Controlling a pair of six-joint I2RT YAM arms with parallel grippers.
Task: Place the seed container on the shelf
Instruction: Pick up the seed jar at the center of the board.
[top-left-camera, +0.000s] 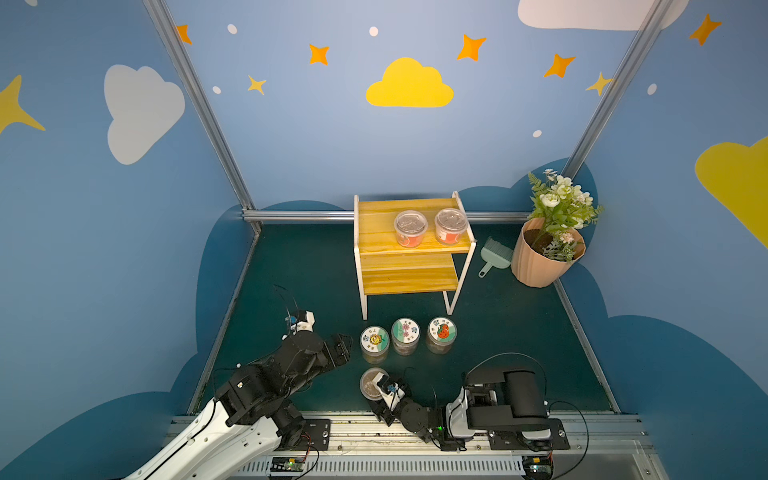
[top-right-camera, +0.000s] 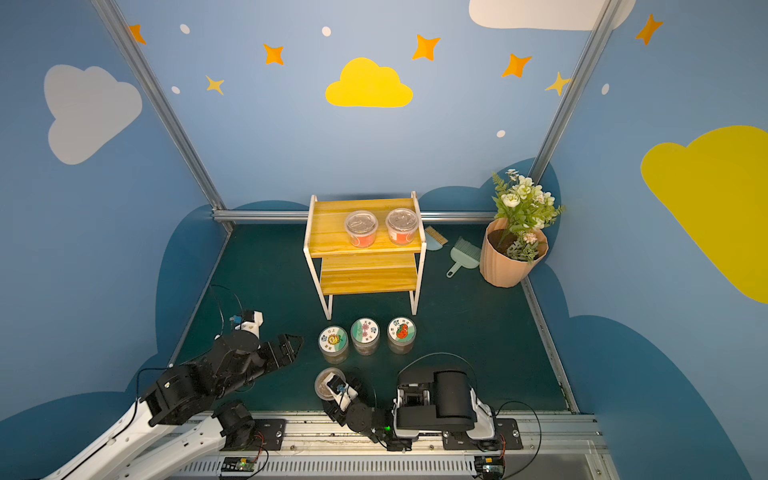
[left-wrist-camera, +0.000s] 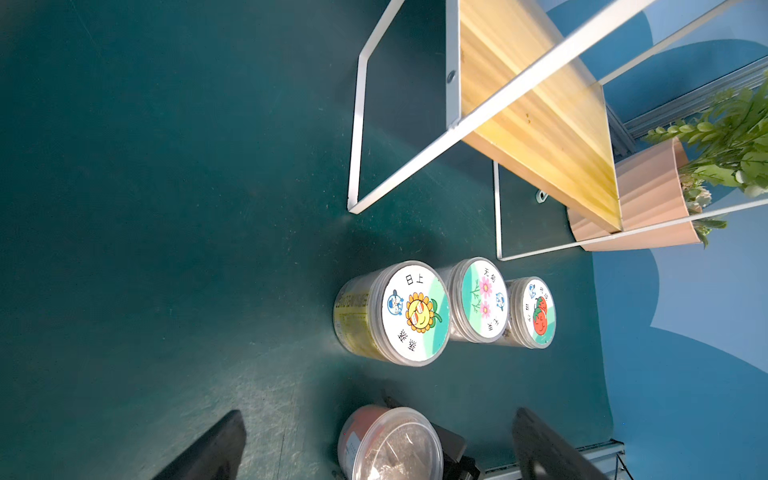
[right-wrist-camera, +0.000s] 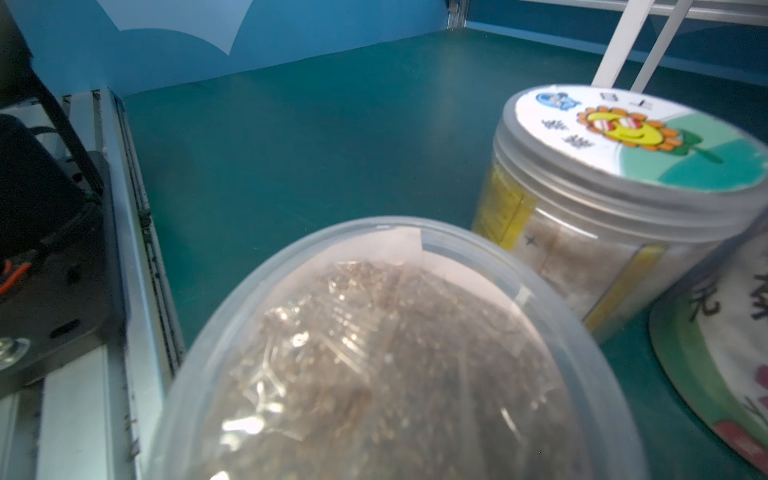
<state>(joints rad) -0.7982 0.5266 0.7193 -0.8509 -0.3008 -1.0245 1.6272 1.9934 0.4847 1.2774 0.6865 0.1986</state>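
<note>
A clear seed container (top-left-camera: 369, 383) with a brown filling stands on the green floor near the front rail, also seen in the left wrist view (left-wrist-camera: 390, 446). My right gripper (top-left-camera: 376, 392) reaches over it from the rail side. The tub (right-wrist-camera: 374, 353) fills the right wrist view and hides the jaws, so their grip does not show. My left gripper (top-left-camera: 343, 347) hovers to the left of the jars, its fingers (left-wrist-camera: 216, 449) spread wide and holding nothing. The shelf (top-left-camera: 374, 232) stands behind, with two like containers (top-left-camera: 410, 228) (top-left-camera: 451, 226) on its top tier.
Three jars with picture lids (top-left-camera: 375, 340) (top-left-camera: 405, 332) (top-left-camera: 441, 331) stand in a row between the front container and the shelf legs. A peach flower pot (top-left-camera: 544, 257) and a small green dustpan (top-left-camera: 494, 254) sit at the back right. Blue walls enclose the floor.
</note>
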